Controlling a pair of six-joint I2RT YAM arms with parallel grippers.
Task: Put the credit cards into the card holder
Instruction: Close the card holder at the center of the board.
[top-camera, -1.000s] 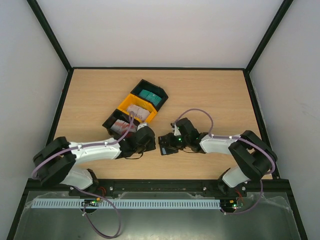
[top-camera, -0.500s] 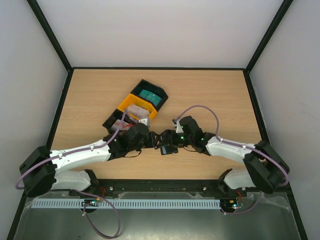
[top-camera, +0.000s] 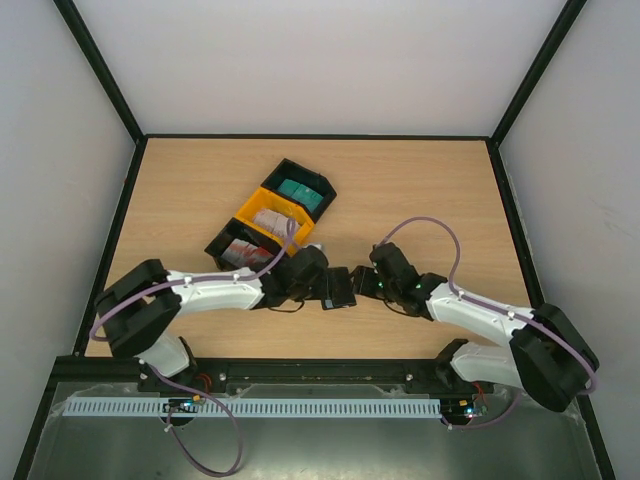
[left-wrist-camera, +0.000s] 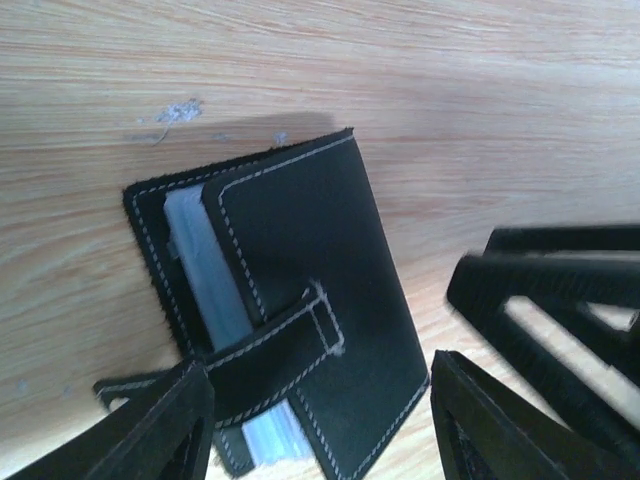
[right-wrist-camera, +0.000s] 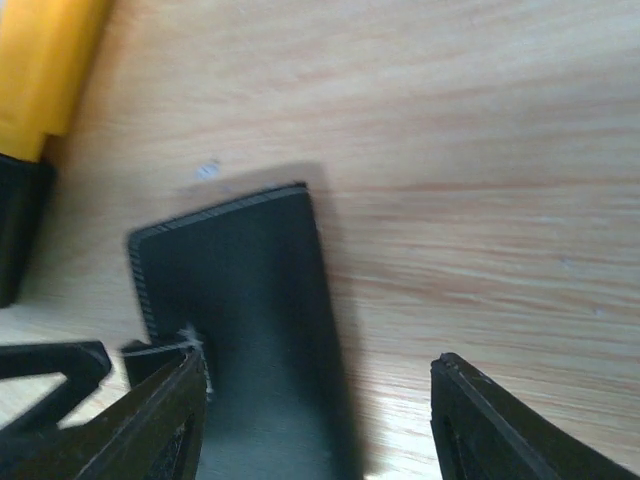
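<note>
The black card holder (top-camera: 340, 288) lies flat on the table between my two grippers. In the left wrist view the card holder (left-wrist-camera: 290, 300) shows white stitching and a strap, and a pale grey credit card (left-wrist-camera: 205, 270) sticks out of its pocket. My left gripper (top-camera: 318, 280) (left-wrist-camera: 320, 430) hangs open over its near end. My right gripper (top-camera: 366, 284) (right-wrist-camera: 320, 420) is open too, its left finger over the card holder (right-wrist-camera: 240, 330). More credit cards lie in the bins: teal (top-camera: 300, 191), grey-white (top-camera: 276, 222), red-and-white (top-camera: 240, 252).
Three joined bins stand left of centre: a black bin (top-camera: 318, 182), a yellow bin (top-camera: 250, 212) and another black bin (top-camera: 216, 243). The yellow bin (right-wrist-camera: 40, 70) shows at the right wrist view's upper left. The right gripper's fingers (left-wrist-camera: 560, 300) reach into the left wrist view.
Both grippers have opened. The left arm swung right to the card holder; the right gripper let go of it and drew back to the right. The holder now lies flat.
</note>
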